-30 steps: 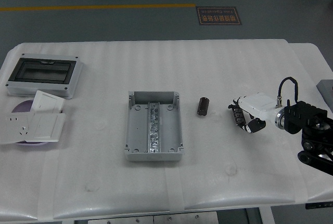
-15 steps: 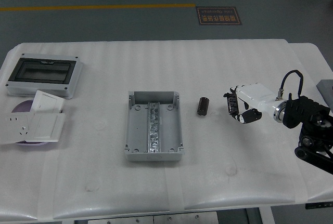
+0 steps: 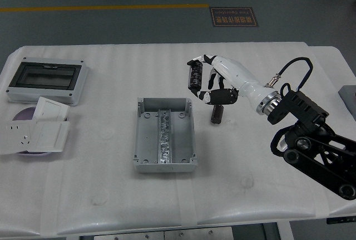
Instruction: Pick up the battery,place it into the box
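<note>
Open grey box (image 3: 164,135) at table (image 3: 111,195) centre, lid off. Battery (image 3: 216,114) standing on table just right of box, partly under right hand (image 3: 212,82). Hand raised above it, holding another dark cylinder upright between thumb and fingers (image 3: 195,76). Enclosure (image 3: 47,81) far left.

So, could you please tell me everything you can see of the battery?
The battery is a small, dark, matte-looking cylinder standing upright on the white table, just right of the open grey box and apart from it. The right hand covers its upper end, so contact cannot be judged.
</note>
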Robot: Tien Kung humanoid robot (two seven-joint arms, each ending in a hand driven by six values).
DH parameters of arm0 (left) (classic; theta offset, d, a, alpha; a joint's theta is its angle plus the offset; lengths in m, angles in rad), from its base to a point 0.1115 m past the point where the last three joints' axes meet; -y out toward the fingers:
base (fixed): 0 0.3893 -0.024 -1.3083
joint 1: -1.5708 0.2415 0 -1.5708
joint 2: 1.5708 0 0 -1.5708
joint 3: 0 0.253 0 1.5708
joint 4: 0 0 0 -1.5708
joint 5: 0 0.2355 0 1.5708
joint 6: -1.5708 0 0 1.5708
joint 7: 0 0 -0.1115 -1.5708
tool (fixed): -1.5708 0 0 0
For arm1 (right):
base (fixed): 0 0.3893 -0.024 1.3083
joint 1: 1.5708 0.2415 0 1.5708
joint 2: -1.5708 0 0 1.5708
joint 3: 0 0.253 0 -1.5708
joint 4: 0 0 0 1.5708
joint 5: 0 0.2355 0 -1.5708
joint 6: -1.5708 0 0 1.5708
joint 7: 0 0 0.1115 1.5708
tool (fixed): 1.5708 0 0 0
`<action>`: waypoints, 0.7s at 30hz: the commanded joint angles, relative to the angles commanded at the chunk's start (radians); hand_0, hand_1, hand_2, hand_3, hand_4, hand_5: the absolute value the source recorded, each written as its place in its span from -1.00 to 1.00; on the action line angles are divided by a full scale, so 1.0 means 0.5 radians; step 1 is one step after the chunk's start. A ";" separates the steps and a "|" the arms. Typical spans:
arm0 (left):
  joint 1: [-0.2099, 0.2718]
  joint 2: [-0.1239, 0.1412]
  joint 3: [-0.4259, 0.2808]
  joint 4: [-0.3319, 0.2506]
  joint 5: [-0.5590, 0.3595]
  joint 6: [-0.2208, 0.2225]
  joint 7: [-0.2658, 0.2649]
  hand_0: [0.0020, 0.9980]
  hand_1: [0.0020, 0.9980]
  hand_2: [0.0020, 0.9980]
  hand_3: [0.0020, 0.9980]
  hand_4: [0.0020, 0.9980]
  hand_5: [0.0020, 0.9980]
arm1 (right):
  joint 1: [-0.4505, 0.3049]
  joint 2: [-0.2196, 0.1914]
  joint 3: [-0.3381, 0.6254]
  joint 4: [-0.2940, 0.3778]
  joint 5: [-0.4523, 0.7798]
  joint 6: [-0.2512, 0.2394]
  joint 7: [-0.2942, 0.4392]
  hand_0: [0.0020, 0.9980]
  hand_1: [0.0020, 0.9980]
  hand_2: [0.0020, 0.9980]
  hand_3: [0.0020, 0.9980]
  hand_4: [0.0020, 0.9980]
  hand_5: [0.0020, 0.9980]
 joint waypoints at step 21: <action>-0.003 0.001 -0.057 0.000 0.047 -0.009 0.018 0.26 0.29 0.22 0.27 0.37 -0.80 | 0.017 0.137 -0.329 -0.278 -0.304 -0.043 -0.013 0.28 0.30 0.45 0.39 0.08 -0.73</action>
